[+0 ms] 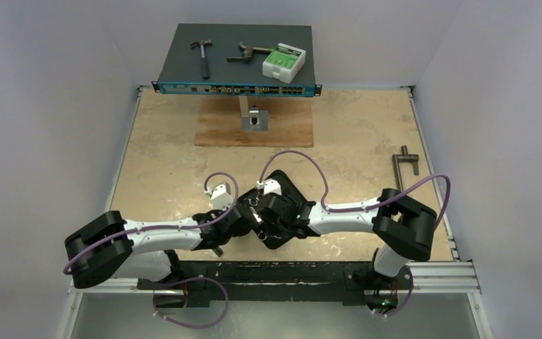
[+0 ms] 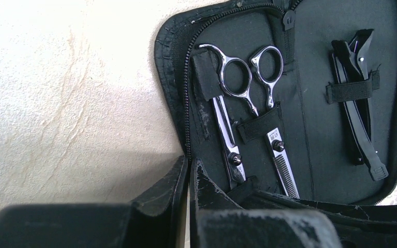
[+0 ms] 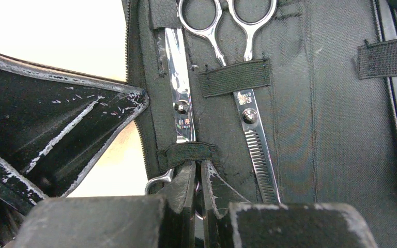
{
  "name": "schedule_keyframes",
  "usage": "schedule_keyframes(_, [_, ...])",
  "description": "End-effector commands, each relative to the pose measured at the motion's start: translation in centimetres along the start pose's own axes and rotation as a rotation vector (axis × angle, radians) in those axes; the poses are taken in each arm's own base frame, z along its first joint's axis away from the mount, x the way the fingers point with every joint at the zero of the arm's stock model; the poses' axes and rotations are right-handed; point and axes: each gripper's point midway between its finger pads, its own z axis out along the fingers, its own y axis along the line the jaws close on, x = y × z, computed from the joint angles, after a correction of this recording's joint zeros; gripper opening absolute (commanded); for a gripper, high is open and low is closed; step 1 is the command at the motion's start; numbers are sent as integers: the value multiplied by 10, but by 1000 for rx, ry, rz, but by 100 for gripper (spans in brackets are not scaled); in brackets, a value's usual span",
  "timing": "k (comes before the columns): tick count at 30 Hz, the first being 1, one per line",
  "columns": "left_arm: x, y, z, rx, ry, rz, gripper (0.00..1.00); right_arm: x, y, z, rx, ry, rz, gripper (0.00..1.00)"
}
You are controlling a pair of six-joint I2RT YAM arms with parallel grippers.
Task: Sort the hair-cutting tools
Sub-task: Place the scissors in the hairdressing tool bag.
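Zip case (image 2: 310, 124): lies open on the table (image 1: 169, 141), between both arms.
Straight scissors (image 2: 232, 155), toothed scissors (image 2: 284, 170): strapped in side by side, near the zip edge.
Hair clip (image 2: 359, 129): strapped in at the far side of the case.
Comb: cannot be made out.
Left claw (image 2: 189, 168): closed on the case rim.
Right claw (image 3: 200, 173): closed, tips at the lower strap (image 3: 186, 152).
Status: sorting looks nearly done.

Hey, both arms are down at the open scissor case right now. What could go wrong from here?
1. The left end effector and right end effector are both shut and crowded together at the edge of the black case, so they could bump each other.
2. The right one's tips sit at the elastic strap over the straight scissors. Pulling there might snag the strap and drag the whole case.
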Motion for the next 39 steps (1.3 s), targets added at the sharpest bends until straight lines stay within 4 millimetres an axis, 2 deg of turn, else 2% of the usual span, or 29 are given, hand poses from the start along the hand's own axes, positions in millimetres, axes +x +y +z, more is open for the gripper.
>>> schedule_keyframes(1, [45,6,-13,7,211,68,0,-41,-17,14,101,-161,27,0])
schedule_keyframes(9, [30,19,-18,-33,147,58,0,-23,-18,4,63,-80,-13,0])
schedule_keyframes(21, [14,28,-25,-38,97,64,0,-13,-15,-21,23,25,-132,0])
schedule_keyframes(24, [10,27,-26,-38,89,76,0,-12,-14,-20,16,26,-159,0])
schedule_keyframes(31, [10,23,-25,-32,113,136,0,-15,-25,-10,82,-2,-192,0])
schedule_keyframes(36, [15,29,-21,-55,144,158,0,-22,-24,-16,81,-23,-190,26])
schedule_keyframes(39, [15,32,-19,-64,150,164,0,-28,-14,-27,27,-27,-185,39])
